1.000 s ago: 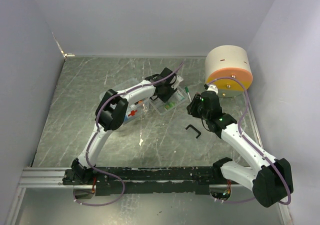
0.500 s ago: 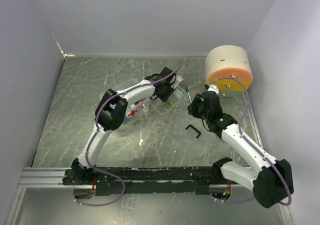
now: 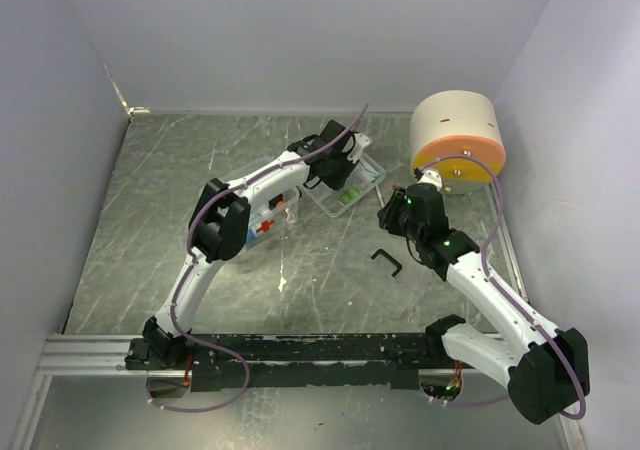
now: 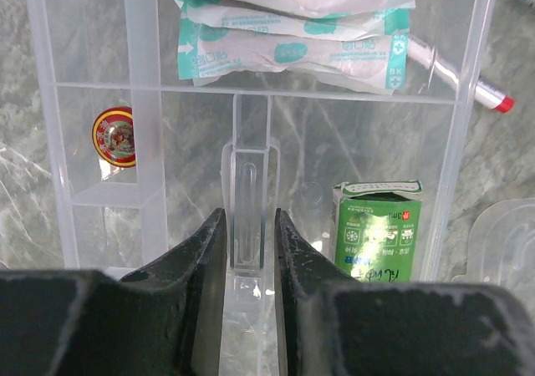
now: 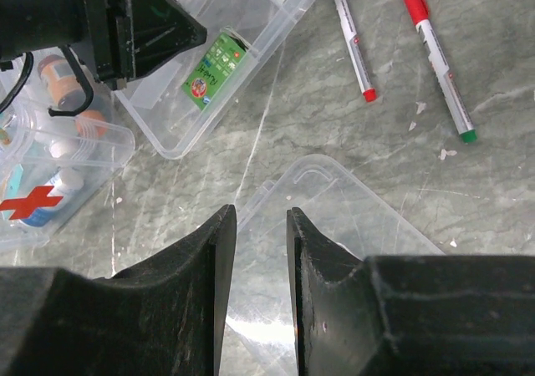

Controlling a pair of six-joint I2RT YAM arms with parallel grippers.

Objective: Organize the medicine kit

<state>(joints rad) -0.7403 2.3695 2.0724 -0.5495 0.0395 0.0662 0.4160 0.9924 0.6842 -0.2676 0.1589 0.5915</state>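
Observation:
The medicine kit box [image 3: 262, 225], clear with a red cross [image 5: 33, 200], sits mid-table with small bottles inside. Its clear divided tray [image 3: 370, 170] lies to the box's back right. My left gripper [image 3: 345, 170] is over the tray, its jaws [image 4: 251, 234] shut on the tray's upright centre tab. The tray [image 4: 464, 142] holds gauze packets [image 4: 292, 42] and a green carton [image 4: 380, 234]. A clear lid [image 5: 351, 217] lies on the table. My right gripper [image 5: 261, 217] hovers over it with a narrow gap and nothing between the fingers. The black handle [image 3: 386, 261] lies loose nearby.
A big cream and orange drum [image 3: 457, 135] stands at the back right. Two marker pens [image 5: 351, 38] [image 5: 435, 54] lie on the table beyond the lid. A small red and gold round tin [image 4: 114, 135] shows through the tray's left side.
My left gripper closed on the tray's centre tab, and the tray has shifted toward the back right. The right arm has barely moved.

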